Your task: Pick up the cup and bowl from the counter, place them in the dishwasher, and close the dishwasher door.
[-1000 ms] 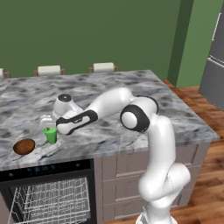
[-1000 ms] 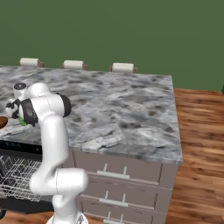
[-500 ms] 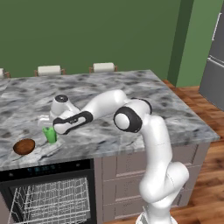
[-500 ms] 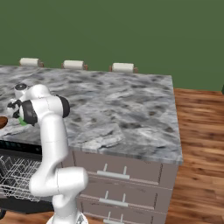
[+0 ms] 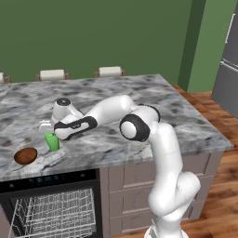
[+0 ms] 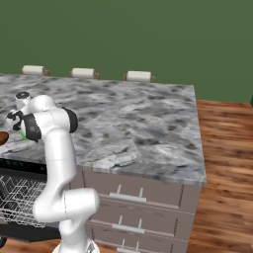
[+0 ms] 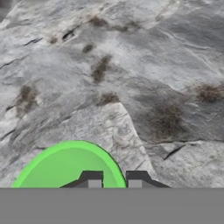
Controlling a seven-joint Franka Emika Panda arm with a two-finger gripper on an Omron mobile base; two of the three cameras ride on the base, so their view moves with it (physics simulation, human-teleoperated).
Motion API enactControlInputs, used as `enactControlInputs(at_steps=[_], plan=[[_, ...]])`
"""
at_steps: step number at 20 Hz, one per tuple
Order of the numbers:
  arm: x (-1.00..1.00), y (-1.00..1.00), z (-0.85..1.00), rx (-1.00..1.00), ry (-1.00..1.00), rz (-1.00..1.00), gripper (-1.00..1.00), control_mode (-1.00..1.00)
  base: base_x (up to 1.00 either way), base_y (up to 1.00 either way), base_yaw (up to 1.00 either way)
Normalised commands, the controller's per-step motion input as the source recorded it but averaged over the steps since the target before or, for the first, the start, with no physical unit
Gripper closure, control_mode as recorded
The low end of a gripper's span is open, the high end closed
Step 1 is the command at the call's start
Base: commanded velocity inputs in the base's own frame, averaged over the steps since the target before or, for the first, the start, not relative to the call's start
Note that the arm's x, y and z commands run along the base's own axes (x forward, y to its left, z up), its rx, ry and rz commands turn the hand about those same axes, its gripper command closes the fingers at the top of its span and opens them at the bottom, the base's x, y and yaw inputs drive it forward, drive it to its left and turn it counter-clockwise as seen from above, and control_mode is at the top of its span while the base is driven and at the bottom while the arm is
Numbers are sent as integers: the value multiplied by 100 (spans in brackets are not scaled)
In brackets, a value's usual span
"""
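The green cup (image 5: 52, 142) stands upright near the front left of the marbled counter (image 5: 181, 116), with the reddish-brown bowl (image 5: 25, 155) just to its left. My gripper (image 5: 49, 135) reaches down onto the cup from the right. In the hand view the cup's rim (image 7: 61, 166) passes between the two fingertips of the gripper (image 7: 114, 180), which stand close together and shut on the cup's wall. Below the counter edge is the black dishwasher (image 5: 51, 178), its white wire rack (image 5: 53, 211) showing and its door (image 6: 29, 231) down.
Taupe drawers (image 5: 139, 195) with bar handles sit to the right of the dishwasher. Chair backs (image 5: 52, 74) line the counter's far side. A grey fridge (image 5: 228, 65) stands at the far right over a wooden floor (image 6: 222, 163).
The fingers have closed from wide open onto the cup's rim. The hand has edged slightly left with the cup; the bowl has stayed in place.
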Motion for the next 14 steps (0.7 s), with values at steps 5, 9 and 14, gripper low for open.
enactControlInputs(at_steps=[5,9,14], plan=[[-15,0,1,0,-1,0,100,-100,0,0,0],[-41,0,18,0,-6,0,100,-100,0,0,0],[-57,0,29,0,-8,0,100,-100,0,0,0]])
